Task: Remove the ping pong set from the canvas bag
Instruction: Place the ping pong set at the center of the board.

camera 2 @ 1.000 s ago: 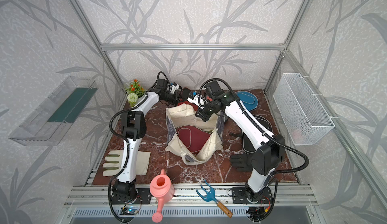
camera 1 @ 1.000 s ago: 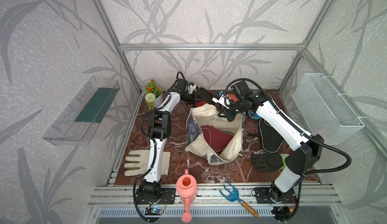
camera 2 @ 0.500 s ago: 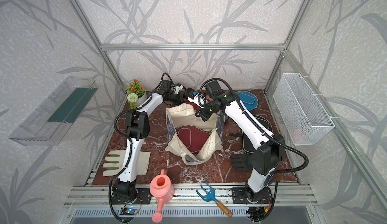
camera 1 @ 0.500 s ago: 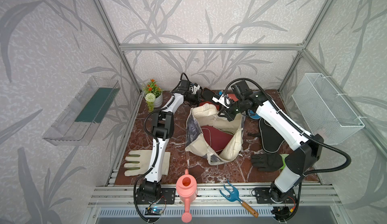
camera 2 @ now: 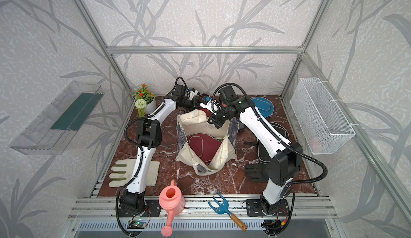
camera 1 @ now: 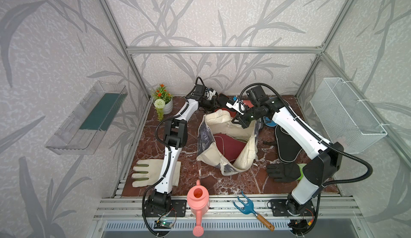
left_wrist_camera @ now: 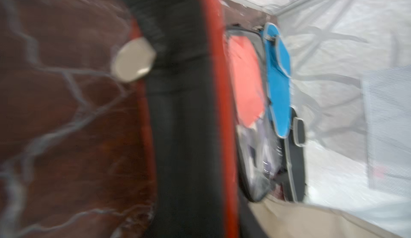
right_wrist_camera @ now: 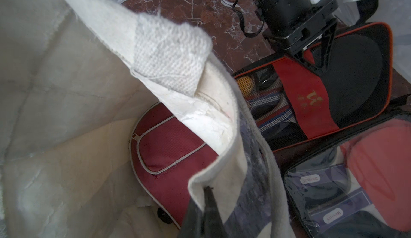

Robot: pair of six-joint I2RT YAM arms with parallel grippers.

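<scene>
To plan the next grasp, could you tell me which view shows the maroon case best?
Both top views: the maroon case lies mostly exposed in the bag. Right wrist shows part; left wrist, none.

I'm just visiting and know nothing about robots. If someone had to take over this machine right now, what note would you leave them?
Right gripper: shut on the back rim of the canvas bag, holding it open.
Left gripper: jaws apart at the black red-edged case behind the bag, gripping it between them.
Done: on the table are that case, a blue case, a black case and a clear-fronted pack showing a red paddle.
Left: the maroon case lies inside the bag.
</scene>
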